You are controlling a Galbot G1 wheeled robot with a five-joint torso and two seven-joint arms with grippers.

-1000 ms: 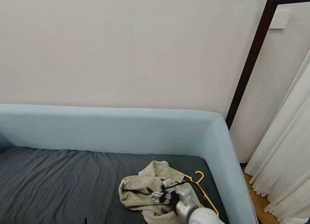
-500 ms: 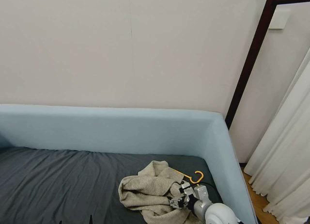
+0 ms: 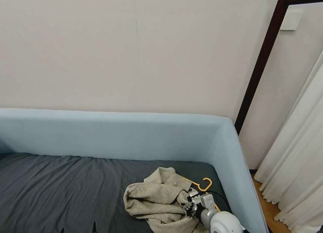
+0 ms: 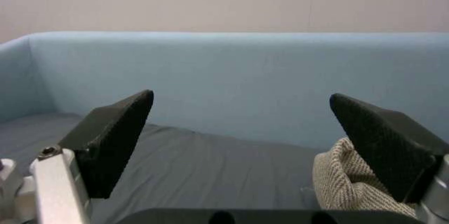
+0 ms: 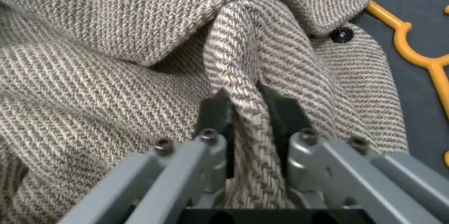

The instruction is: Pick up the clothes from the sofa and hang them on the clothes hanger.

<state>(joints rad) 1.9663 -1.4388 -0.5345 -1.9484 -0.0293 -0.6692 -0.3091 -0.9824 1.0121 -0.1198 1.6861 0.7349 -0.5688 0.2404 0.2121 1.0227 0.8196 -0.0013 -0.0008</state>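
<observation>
Sweater, beige chunky knit, crumpled in a heap on dark grey seat cover of pale blue sofa, lower centre-right of head frame, near the sofa's right-hand corner. Orange hanger lying on the cover just beside the heap, hook end poking out toward the armrest, rest partly tucked under the knit. Right gripper low at lower right of head frame, nosed into the right edge of the heap, rounded silver wrist housing behind it at the bottom edge. Right wrist view: fingers nearly closed, narrow gap only, thick rolled fold of the sweater pinched between the two dark pads, knit bunched up on both sides of the jaws. Small dark button on the fabric beyond the fold. Orange hanger arm on the dark cover off to one side, apart from the fingers. Heap resting on the cover in head view; pinched fold lifted or not, cannot tell. Left gripper spread wide, nothing between the pads, held low over the seat cover, facing the blue backrest. Edge of the beige knit behind one pad, touching or not cannot tell. Two dark fingertips of it just peeking up at bottom edge of head frame, left of centre, well apart from the heap. Plain off-white wall above the backrest, dark door frame and white curtain at right of head frame.
</observation>
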